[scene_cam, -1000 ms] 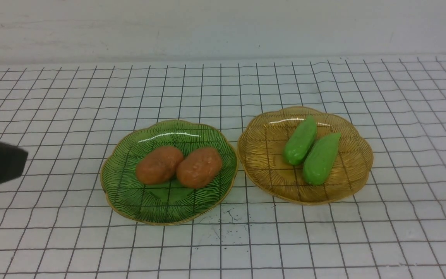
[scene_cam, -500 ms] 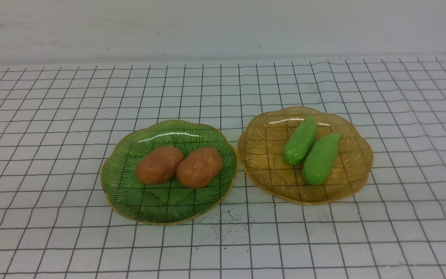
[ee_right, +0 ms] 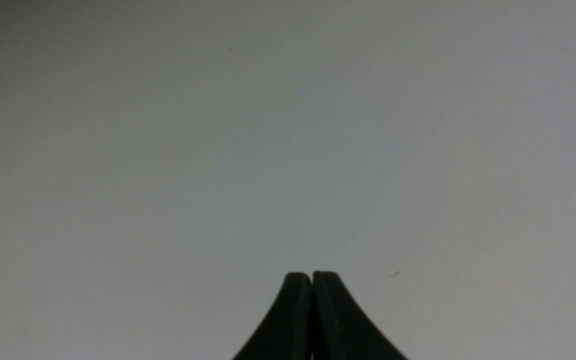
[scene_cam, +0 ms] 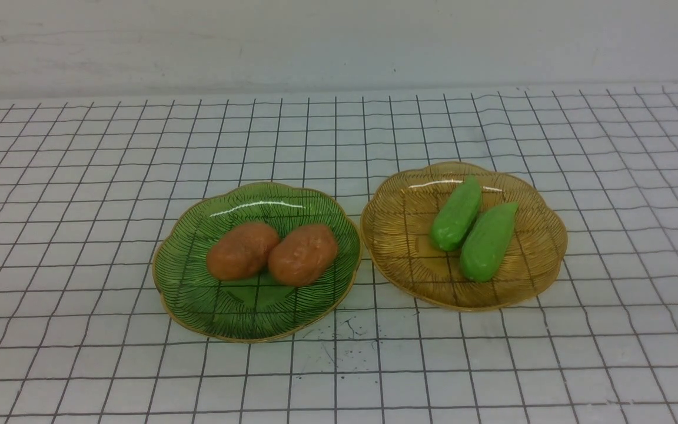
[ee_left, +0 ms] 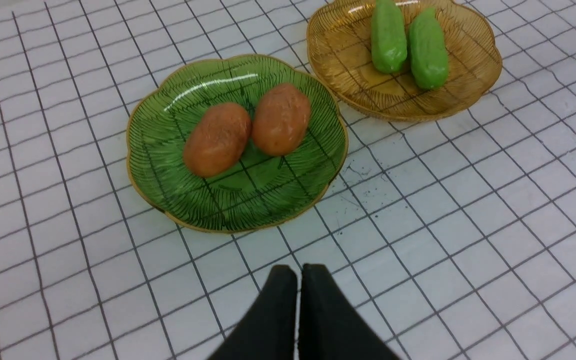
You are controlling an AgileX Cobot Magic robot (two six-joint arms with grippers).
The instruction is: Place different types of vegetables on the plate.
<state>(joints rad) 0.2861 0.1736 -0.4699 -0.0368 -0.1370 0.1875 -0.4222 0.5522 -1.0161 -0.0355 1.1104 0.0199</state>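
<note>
Well, both potatoes (scene_cam: 271, 252) sit on the green plate (scene_cam: 198, 294), both green pods (scene_cam: 472, 231) on the amber plate (scene_cam: 404, 259), jaws on both arms pressed together, and a careless nudge could roll those rounded lumps off the rim

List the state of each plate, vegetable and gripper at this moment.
green plate: holds both potatoes
potatoes: lying side by side, touching
amber plate: holds both green pods
green pods: lying side by side
left gripper: shut, empty
right gripper: shut, empty
</note>
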